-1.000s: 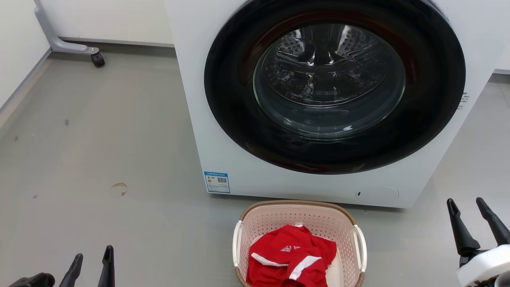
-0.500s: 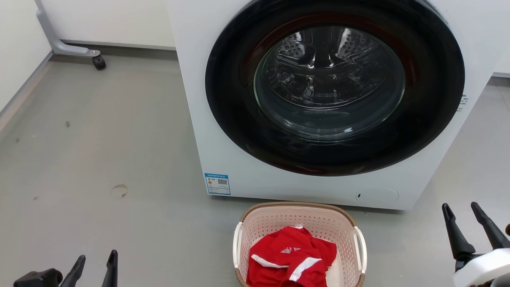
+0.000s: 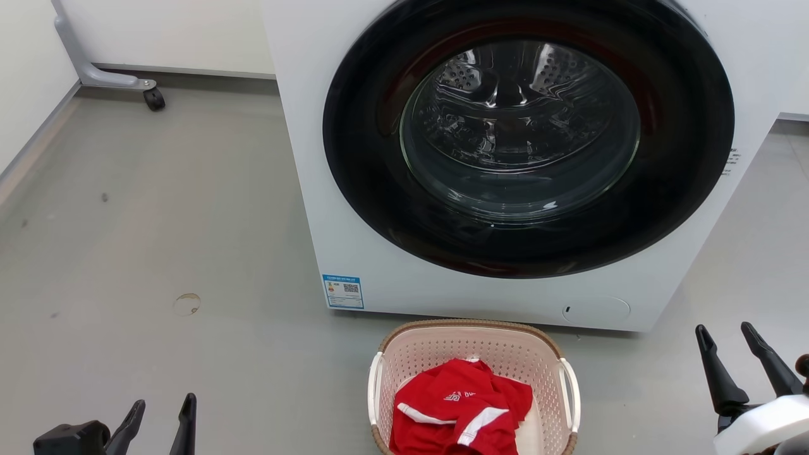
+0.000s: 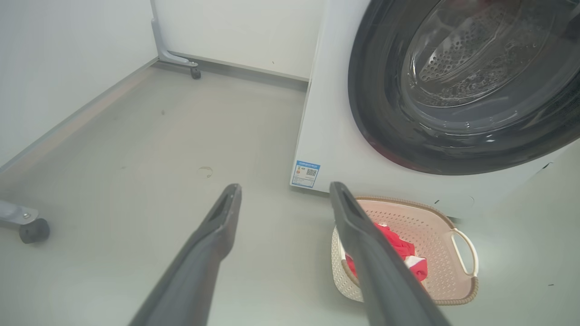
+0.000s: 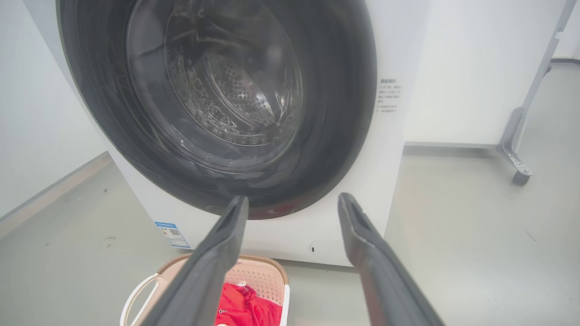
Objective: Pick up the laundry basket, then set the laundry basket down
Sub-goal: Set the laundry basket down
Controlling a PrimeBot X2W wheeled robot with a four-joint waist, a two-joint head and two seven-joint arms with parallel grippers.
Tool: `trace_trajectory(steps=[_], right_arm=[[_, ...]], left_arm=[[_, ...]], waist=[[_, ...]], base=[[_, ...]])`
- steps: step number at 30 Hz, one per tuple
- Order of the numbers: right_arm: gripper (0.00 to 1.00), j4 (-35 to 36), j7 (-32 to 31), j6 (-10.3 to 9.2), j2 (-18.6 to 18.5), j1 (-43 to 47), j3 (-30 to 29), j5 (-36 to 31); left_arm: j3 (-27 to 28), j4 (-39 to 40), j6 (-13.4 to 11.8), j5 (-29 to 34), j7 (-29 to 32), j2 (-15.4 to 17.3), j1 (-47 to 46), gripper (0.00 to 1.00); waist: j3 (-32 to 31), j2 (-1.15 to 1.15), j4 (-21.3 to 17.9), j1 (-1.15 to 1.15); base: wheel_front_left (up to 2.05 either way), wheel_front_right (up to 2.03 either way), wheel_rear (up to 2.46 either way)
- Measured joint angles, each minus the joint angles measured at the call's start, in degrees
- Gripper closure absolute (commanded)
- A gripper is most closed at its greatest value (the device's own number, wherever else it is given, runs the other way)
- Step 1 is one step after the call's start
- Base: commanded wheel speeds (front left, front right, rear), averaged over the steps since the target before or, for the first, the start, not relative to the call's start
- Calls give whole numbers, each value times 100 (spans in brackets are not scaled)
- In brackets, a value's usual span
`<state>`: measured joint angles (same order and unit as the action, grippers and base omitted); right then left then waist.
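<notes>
The laundry basket (image 3: 442, 351) is pale pink perforated plastic with a brown woven-look rim and two white side handles. It sits on the floor right in front of the washing machine, at the bottom centre of the head view, with a red and white garment (image 3: 458, 414) inside. My left gripper (image 3: 162, 411) is open at the lower left, well left of the basket. My right gripper (image 3: 727, 335) is open at the lower right, well right of it. The basket (image 4: 421, 226) lies beside my left fingers, and the basket (image 5: 258, 271) sits low between and left of my right fingers.
The white washing machine (image 3: 354, 208) with its dark round door (image 3: 528, 136) stands directly behind the basket. A grey wheeled stand leg (image 3: 107, 79) sits at the far left by the wall. Another caster (image 4: 31, 230) is near my left arm. Bare grey floor lies either side.
My left gripper has shifted slightly right and my right gripper slightly left and lower in the head view. The basket has not moved.
</notes>
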<state>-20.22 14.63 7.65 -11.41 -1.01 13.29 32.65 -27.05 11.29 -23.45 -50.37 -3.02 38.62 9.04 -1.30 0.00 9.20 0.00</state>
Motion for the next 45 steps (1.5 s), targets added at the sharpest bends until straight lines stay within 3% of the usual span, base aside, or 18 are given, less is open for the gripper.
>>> trace_trajectory(steps=[45], right_arm=[[0,641,-74,0,-70,3,-115,-234]], left_arm=[[-65,214,-151,89,100,88,-107,0]], waist=[[-46,0,-65,0]], base=[[0,0,0]])
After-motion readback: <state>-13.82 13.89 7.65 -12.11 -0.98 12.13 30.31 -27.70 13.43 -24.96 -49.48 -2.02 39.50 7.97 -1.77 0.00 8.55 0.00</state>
